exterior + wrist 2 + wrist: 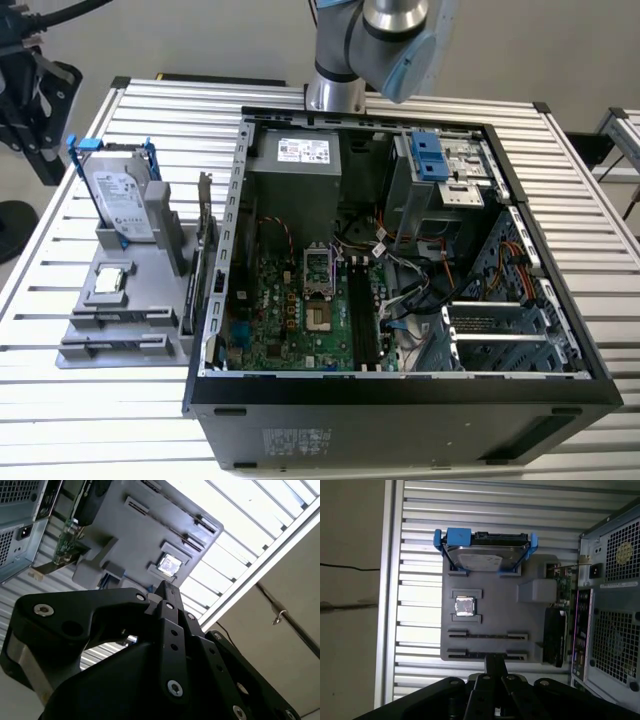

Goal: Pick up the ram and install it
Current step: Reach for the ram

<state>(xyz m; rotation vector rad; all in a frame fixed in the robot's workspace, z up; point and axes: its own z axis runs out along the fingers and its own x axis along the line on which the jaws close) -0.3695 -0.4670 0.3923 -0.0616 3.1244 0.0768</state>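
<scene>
First wrist view: the ram (487, 635) reads as a thin dark strip, edge-on, seated in a long slot of the grey holder (505, 615). I can't make out its face. The gripper (495, 659) shows over the neighbouring long slot, fingertips pressed together. The processor chip (464, 606) sits mid-holder. The hard drive (485, 560) stands at the holder's end opposite the ram and has a printed white label in the exterior view. The computer case (610, 630) just beside the holder carries stickers.

Gripper (495, 661) is black, holder (502, 607) grey, hard drive (480, 560) silver.
</scene>
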